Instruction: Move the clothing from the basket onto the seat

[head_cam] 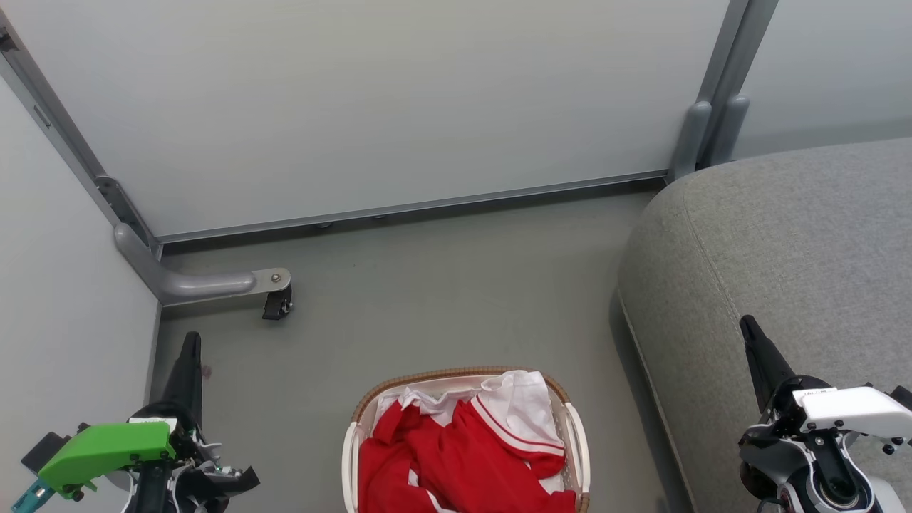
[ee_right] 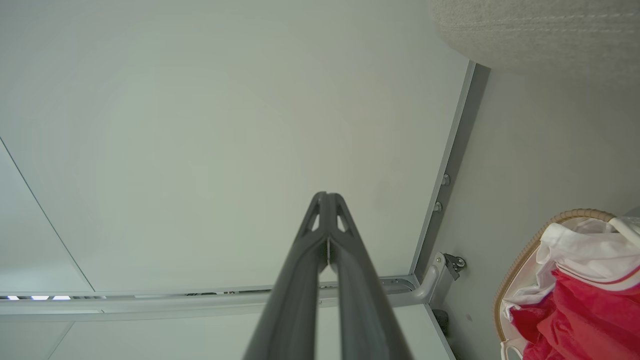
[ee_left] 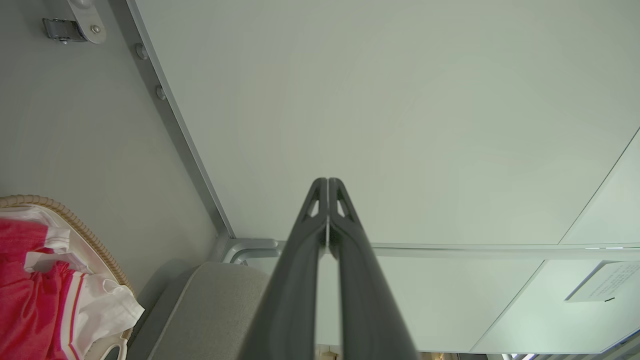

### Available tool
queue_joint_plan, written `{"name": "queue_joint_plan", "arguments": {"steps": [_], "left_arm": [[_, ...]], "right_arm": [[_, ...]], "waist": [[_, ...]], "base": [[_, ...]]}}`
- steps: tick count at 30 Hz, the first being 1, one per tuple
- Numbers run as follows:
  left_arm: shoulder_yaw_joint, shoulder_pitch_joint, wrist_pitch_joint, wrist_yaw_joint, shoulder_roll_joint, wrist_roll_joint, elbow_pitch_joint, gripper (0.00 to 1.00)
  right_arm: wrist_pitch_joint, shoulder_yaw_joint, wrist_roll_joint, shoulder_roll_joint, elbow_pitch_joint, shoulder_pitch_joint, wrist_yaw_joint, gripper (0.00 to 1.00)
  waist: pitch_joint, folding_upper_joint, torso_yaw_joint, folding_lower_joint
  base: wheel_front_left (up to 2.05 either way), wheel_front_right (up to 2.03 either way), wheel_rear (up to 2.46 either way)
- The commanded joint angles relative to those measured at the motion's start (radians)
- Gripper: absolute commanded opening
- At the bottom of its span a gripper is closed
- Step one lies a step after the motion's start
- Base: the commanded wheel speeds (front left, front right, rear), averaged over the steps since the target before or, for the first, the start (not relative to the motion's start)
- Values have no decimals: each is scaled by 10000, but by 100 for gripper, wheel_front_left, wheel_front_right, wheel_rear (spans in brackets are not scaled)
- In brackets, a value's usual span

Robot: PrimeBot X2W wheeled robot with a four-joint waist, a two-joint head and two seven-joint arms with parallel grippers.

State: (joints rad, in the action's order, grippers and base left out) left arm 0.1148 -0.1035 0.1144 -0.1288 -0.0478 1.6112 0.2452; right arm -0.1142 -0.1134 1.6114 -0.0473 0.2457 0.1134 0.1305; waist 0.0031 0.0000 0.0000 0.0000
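Both of my hands are closest to me and empty. The left hand (head_cam: 190, 340) at the lower left and the right hand (head_cam: 747, 326) at the lower right each have their two dark fingers pressed together and grip nothing.

Between them, low in the middle of the head view, the basket (head_cam: 456, 372) stands on the floor (head_cam: 427, 285). The clothing (head_cam: 456, 449) is heaped inside it, red cloth with a white, stripe-trimmed sleeve on top toward the seat side.

The seat (head_cam: 784, 249) rises just to the right of the basket, and the part I can see has nothing red on it. Farther back are a caster foot (head_cam: 276, 303) and the pale wall panels (head_cam: 392, 107).

I judge the task not yet begun, with the first pick still ahead. Next I would need to part one hand's fingers, lower it over the heap and pinch a thick fold, so the garment lifts clear of the rim.
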Motion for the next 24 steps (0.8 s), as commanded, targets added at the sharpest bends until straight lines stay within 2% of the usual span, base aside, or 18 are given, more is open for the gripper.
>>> {"name": "queue_joint_plan", "arguments": {"steps": [1, 24], "left_arm": [[6, -102, 22, -47, -48, 34, -17, 0], [6, -102, 22, -47, -48, 35, -17, 0]], "right_arm": [[-29, -17, 33, -60, -29, -102, 4, 0], [-29, -17, 33, -58, -29, -102, 4, 0]], "waist": [[0, 0, 0, 0], [0, 0, 0, 0]], "base": [[0, 0, 0], [0, 0, 0]]}}
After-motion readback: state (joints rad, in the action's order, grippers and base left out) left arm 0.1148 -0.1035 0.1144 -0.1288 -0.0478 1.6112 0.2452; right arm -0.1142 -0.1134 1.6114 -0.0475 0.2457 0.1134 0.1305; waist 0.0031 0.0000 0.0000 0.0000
